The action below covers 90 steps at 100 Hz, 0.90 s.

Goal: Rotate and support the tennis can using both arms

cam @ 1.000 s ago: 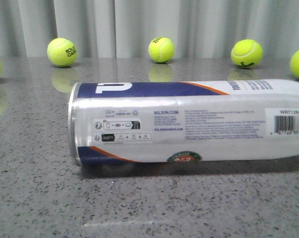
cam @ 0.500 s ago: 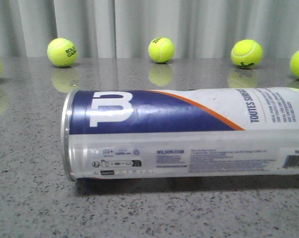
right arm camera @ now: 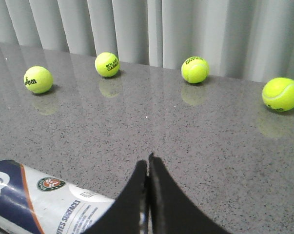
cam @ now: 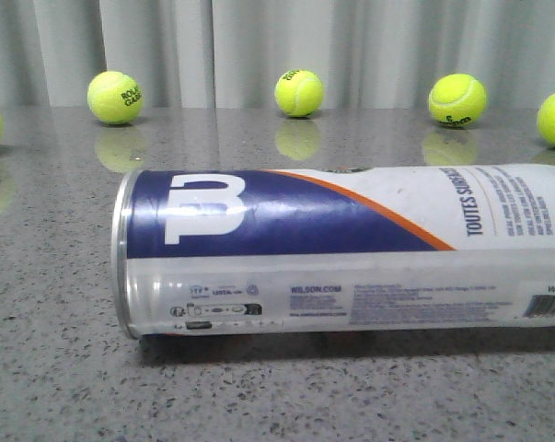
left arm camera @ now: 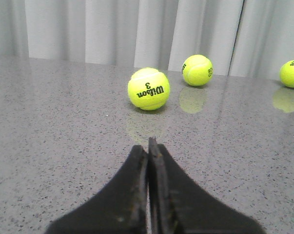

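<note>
Lying sideways, the tennis can (cam: 332,249) rests beside the right tool (right arm camera: 147,163).

Front low, near; wrists low, facing curtain (cam: 259,46).

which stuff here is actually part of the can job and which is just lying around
Part of the job:
- tennis can, lying on its side on the table
- left gripper, shut, holding nothing
- right gripper, shut, beside the can

Just lying about:
- Wilson 3 ball
- Roland Garros ball
- the other loose tennis balls near the curtain
</note>
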Tool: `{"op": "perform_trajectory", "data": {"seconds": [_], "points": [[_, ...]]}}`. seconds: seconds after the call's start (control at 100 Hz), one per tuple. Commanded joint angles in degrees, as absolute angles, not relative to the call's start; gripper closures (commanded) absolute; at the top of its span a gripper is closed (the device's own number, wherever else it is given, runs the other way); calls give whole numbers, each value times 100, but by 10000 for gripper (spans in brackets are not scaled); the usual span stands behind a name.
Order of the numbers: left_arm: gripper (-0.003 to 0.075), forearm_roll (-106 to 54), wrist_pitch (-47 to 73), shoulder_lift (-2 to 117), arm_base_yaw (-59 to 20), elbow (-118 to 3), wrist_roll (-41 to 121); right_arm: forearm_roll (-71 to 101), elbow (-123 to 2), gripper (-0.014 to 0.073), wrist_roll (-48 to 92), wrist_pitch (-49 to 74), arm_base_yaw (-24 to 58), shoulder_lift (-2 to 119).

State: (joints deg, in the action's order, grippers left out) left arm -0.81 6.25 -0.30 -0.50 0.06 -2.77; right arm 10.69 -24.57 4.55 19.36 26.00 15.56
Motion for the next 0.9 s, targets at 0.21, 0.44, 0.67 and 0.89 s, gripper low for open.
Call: {"op": "perform_trajectory", "data": {"seconds": [0.21, 0.44, 0.67, 0.89], "points": [[739, -100, 0, -226, -43, 185, -278, 1036, -2296, 652, 439, 1658, 2561, 932], [739, -100, 590, -99, -43, -348, -278, 1036, -2292, 652, 439, 1900, 2561, 932], [739, -72, 2018, 620, -43, -1407, -278, 1036, -2292, 652, 439, 1900, 2561, 932], [739, -290, 2962, 1841, -64, -2229, -278, 1036, -2292, 652, 439, 1900, 2561, 932]]}}
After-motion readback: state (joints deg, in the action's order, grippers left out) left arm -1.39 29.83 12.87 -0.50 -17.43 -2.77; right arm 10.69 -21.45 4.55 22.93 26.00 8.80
